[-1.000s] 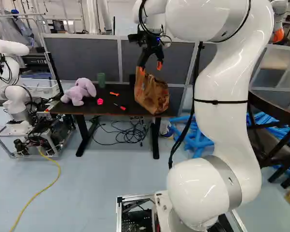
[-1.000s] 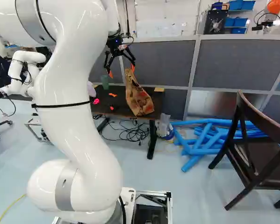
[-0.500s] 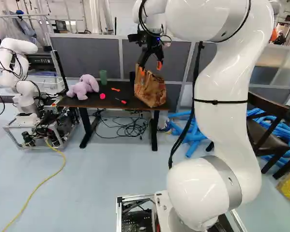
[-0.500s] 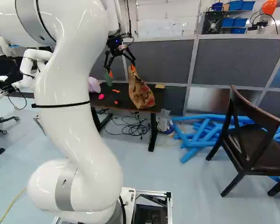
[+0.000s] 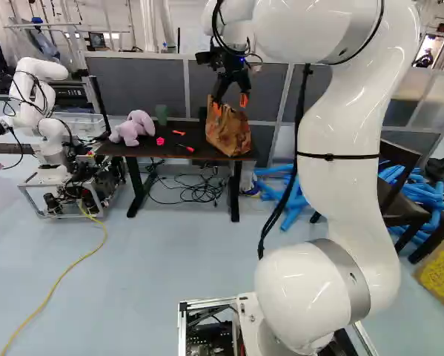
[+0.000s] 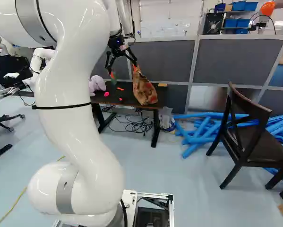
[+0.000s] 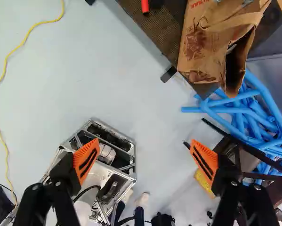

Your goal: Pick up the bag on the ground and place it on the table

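One brown paper bag [image 5: 228,135] rests on one end of the dark table [image 5: 162,150], ahead of the gripper [image 6: 123,71], whose two orange-padded fingers stand spread apart.

Crinkly ppr bag [image 7: 200,46], v. glossy arm [image 5: 340,200]

Ahead of the pincer [image 5: 230,104], a dark rectangular table [image 5: 147,150] bears a crumpled brown paper bag [image 5: 227,135]. Left of the pincer sit a lilac plush toy [image 5: 133,128], green cylinder [image 5: 161,114], pink lump [image 5: 160,141], orange piece [image 5: 179,133] and slim red-and-black tool [image 5: 187,148].
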{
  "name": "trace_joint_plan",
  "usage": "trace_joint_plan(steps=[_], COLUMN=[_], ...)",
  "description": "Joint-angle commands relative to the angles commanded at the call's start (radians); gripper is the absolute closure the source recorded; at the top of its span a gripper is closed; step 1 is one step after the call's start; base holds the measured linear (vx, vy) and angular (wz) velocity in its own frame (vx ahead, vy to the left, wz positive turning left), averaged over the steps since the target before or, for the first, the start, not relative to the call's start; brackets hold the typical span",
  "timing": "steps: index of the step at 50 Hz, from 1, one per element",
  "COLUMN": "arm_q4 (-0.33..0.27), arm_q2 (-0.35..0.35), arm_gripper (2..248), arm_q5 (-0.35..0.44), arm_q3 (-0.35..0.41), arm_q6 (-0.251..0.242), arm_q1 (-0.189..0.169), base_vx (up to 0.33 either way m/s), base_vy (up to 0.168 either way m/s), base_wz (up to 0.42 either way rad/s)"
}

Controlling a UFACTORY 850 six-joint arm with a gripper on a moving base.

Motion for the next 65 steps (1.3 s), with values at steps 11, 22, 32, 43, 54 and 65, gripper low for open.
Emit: trace_joint_plan(steps=[11,22,32,43,54,65], arm_q4=[0.0,0.0,0.0,0.001,0.002,0.003], arm_q2=[0.0,0.0,0.002,0.008,0.019,0.034], arm_gripper=[3,3,3,3,3,3], arm_q5=[0.0,0.0,0.007,0.027,0.06,0.108], arm_q3=[0.0,0.0,0.005,0.021,0.046,0.084], arm_q6=[0.0,0.0,0.001,0.006,0.014,0.025], arm_q1=[0.0,0.0,0.0,-0.001,-0.003,-0.005], base_vx=[0.008,0.0,0.0,0.0,0.0,0.0], base_vy=[0.0,0.0,0.0,0.0,0.0,0.0], base_wz=[-0.001,0.0,0.0,0.0,0.0,0.0])
